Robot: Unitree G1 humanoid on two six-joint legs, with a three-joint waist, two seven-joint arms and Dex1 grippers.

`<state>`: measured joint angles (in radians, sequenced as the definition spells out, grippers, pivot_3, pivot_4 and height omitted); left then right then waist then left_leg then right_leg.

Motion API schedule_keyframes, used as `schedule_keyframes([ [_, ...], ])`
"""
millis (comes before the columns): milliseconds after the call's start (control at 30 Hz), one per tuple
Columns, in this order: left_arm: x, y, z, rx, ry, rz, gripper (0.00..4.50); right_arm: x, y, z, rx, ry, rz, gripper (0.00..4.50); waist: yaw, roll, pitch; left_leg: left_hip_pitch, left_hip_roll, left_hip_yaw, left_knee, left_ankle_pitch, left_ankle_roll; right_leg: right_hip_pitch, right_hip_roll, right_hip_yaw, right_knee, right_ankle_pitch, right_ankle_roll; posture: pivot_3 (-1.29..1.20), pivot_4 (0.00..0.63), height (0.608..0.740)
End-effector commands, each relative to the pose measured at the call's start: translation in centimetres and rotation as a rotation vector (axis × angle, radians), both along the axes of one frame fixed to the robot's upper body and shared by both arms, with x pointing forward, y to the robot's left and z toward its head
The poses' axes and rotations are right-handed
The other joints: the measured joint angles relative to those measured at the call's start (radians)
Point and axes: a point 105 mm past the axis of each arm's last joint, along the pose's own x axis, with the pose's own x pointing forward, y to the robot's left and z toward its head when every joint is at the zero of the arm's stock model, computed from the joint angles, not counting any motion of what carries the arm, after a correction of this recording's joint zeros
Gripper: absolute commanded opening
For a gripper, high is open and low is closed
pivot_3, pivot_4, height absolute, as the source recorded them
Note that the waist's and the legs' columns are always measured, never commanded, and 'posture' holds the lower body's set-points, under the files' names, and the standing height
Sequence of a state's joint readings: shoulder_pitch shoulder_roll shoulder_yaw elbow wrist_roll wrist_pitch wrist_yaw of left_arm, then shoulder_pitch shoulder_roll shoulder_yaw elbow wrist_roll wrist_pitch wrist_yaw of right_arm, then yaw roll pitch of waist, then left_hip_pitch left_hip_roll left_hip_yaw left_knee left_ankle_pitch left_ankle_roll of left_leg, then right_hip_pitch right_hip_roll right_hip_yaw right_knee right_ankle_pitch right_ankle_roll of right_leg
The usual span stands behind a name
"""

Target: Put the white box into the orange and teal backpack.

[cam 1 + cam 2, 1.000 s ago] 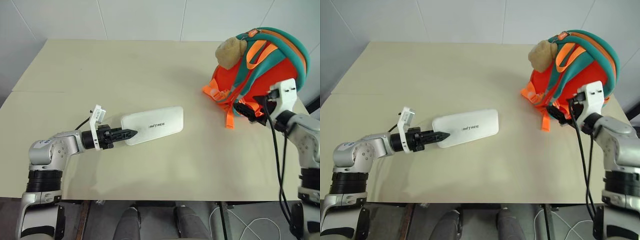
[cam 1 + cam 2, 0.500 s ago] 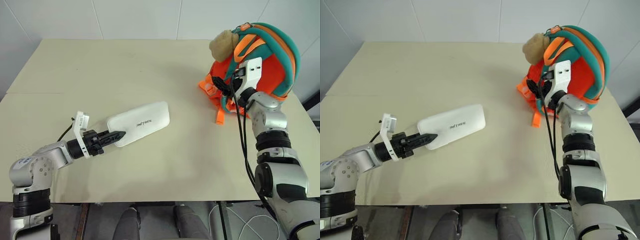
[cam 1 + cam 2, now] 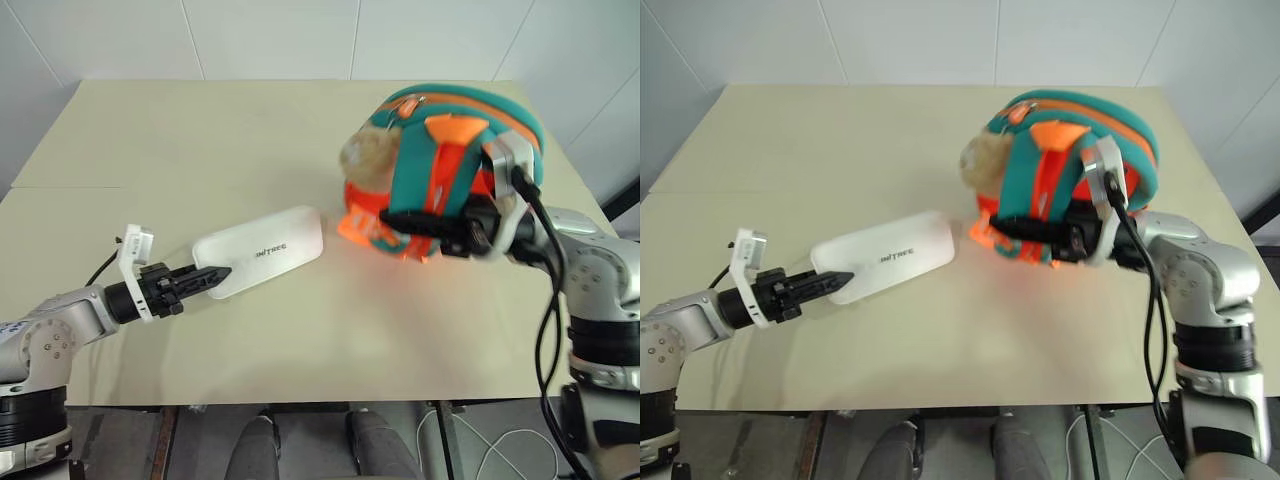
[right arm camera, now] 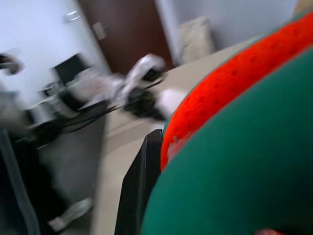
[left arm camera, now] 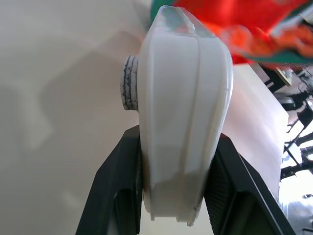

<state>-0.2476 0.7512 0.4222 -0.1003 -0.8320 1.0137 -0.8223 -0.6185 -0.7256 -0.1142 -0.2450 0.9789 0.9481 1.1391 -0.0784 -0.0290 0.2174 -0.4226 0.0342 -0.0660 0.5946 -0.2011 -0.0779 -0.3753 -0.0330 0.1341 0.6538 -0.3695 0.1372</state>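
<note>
A: Where did the white box (image 3: 260, 263) lie, and how was it held?

B: Near the table's (image 3: 200, 130) left front part, one short end clamped between the narrow fingers of the left gripper (image 3: 205, 279); its long axis ran from that gripper toward the orange and teal backpack (image 3: 450, 170), free end pointing at it, just beside it

A: And the right gripper (image 3: 455, 228)?

B: Closed on the backpack's strap at mid-table, toward the right edge; the box-bearing left arm was judged nearer the coming insertion
</note>
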Motion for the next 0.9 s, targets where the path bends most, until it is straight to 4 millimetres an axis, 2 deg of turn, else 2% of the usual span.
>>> schedule_keyframes([
  [33,-1.9,-0.1,1.6,0.003,-0.065,-0.094,1.30,-2.0,-0.8,0.2,-0.034,0.060,0.080,0.01,-0.001,0.000,0.000,0.000,0.000,0.000,0.000,0.000,0.000,0.000,0.000,0.000,-0.001,0.000,0.000,0.00,0.150,0.740],
  [167,-3.3,0.1,2.3,0.022,-0.084,-0.135,1.30,-1.3,-2.8,0.7,-0.062,0.107,0.048,0.01,0.003,-0.001,0.000,0.000,-0.001,0.002,0.000,-0.001,0.001,0.000,-0.003,0.000,-0.001,-0.001,-0.001,0.00,0.150,0.740],
  [300,-3.4,0.5,3.7,0.073,-0.190,-0.102,1.30,1.1,-5.2,-0.2,-0.134,0.111,-0.065,0.01,0.008,-0.001,0.000,0.000,-0.002,0.002,0.000,-0.001,0.001,0.000,-0.003,0.000,-0.001,-0.001,-0.001,0.00,0.150,0.740],
  [400,-3.3,0.3,5.2,0.087,-0.296,-0.086,1.30,2.5,-6.2,-0.7,-0.160,0.097,-0.106,0.01,0.016,-0.001,0.000,0.000,-0.002,0.003,0.000,-0.001,0.001,0.000,-0.004,0.000,-0.003,-0.001,-0.001,0.00,0.150,0.740],
  [533,-2.7,-0.3,7.1,0.090,-0.423,-0.074,1.30,3.4,-6.3,-1.2,-0.167,0.087,-0.123,0.01,0.022,-0.001,0.000,0.000,-0.002,0.004,0.000,-0.001,0.002,-0.001,-0.004,0.000,-0.003,-0.001,-0.001,0.00,0.150,0.740],
  [667,-2.6,-2.8,9.1,0.081,-0.533,-0.168,1.30,3.1,-5.7,-2.0,-0.180,0.094,-0.092,0.01,0.023,-0.001,0.001,-0.001,-0.002,0.003,0.000,-0.001,0.002,-0.001,-0.004,0.000,-0.003,-0.001,-0.001,0.00,0.150,0.740],
  [900,-3.0,-5.1,10.1,0.066,-0.573,-0.299,1.30,3.1,-5.1,-2.6,-0.175,0.093,-0.089,0.01,0.020,-0.001,0.001,0.000,-0.002,0.004,0.001,-0.001,0.002,0.000,-0.003,0.000,-0.001,-0.001,0.000,0.00,0.150,0.740],
])
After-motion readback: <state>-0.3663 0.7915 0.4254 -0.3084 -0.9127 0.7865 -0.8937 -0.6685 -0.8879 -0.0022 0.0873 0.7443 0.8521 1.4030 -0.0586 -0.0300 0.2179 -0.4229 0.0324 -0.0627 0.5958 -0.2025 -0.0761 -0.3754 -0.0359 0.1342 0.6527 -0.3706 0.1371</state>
